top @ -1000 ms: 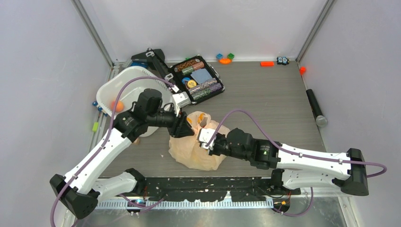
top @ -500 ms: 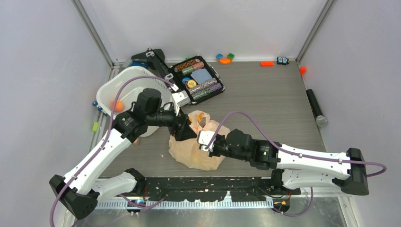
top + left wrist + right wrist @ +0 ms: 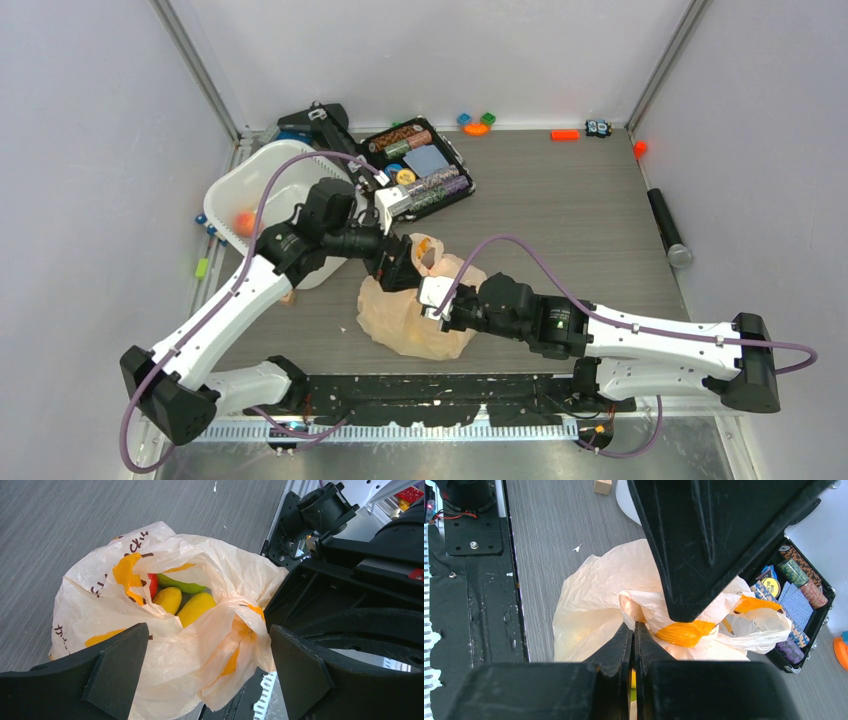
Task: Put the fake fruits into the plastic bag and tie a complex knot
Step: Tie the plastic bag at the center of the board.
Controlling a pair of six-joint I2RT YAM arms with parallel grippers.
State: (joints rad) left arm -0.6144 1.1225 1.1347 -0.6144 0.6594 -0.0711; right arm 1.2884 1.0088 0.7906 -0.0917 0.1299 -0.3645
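The plastic bag (image 3: 410, 318) sits crumpled on the table in front of the arm bases, its mouth gaping. Through the mouth the left wrist view shows fake fruits: two yellow ones (image 3: 196, 608), a green one (image 3: 183, 585) and a bit of red (image 3: 153, 584). My left gripper (image 3: 205, 645) hangs open just above the bag (image 3: 100, 600), with a loose fold of film between its fingers, not clamped. My right gripper (image 3: 634, 628) is shut on the bag's rim (image 3: 589, 595) at the near side. A small orange fruit (image 3: 243, 221) lies in the white tub.
The white tub (image 3: 258, 175) stands at the back left. Behind the bag is an open black case of poker chips (image 3: 420, 170). Small toy blocks (image 3: 477, 123) lie along the back wall, and a black cylinder (image 3: 666, 226) lies at the right edge.
My left gripper has opened and let go of the bag film, and its arm has shifted slightly right. The right gripper has kept its grip and place.
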